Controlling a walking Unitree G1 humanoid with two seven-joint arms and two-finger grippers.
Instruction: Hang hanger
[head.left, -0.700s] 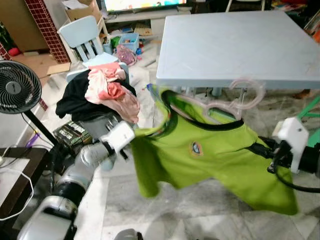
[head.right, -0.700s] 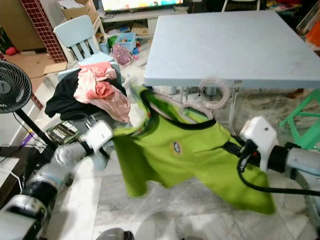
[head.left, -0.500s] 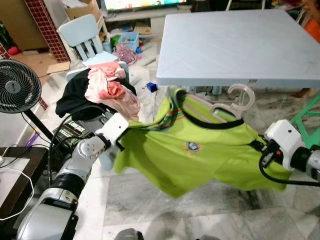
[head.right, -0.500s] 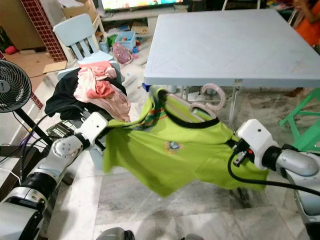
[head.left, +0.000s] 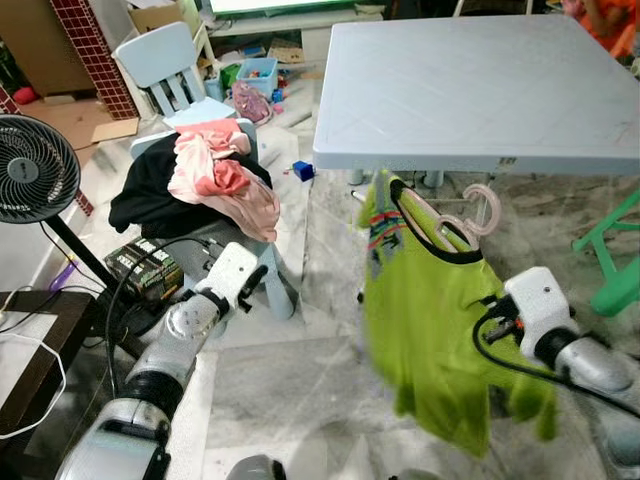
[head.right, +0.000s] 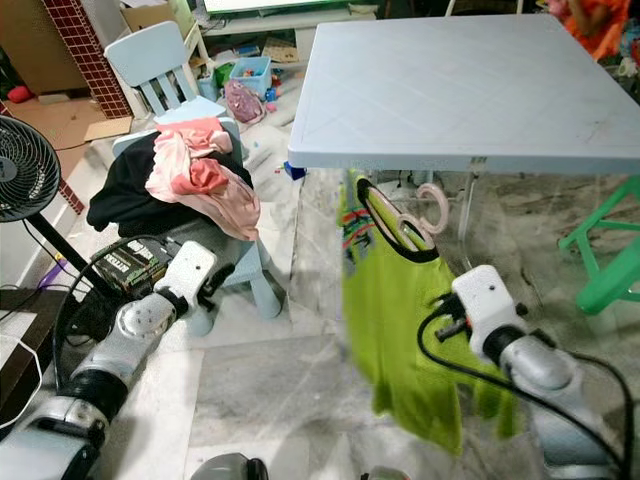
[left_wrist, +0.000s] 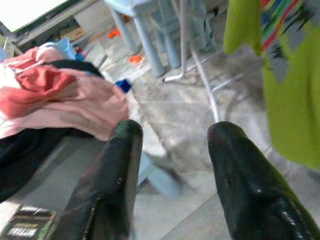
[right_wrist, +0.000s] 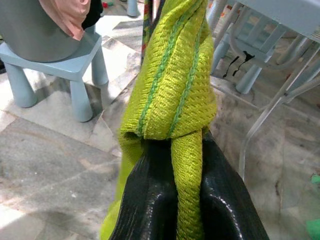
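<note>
A lime green shirt (head.left: 440, 330) hangs on a pink hanger (head.left: 470, 215) whose hook rises just below the front edge of the pale blue table (head.left: 480, 90). My right gripper (right_wrist: 172, 165) is shut on a fold of the shirt's sleeve, low on the right (head.left: 500, 320). The shirt dangles limp from the hanger and that grip. My left gripper (left_wrist: 172, 145) is open with nothing between its fingers (left_wrist: 117, 170), down by the small stool (head.left: 250, 280), apart from the shirt.
A pile of black and pink clothes (head.left: 205, 185) lies on a small blue stool at the left. A fan (head.left: 35, 175) stands at the far left, a blue child's chair (head.left: 165, 60) behind. A green stool leg (head.left: 615, 265) is at the right. Marble floor (head.left: 290, 390) lies below.
My left gripper let go of the shirt's left side and stayed about where it was. The shirt, earlier stretched wide between both grippers, now hangs narrow from the hanger and my right gripper.
</note>
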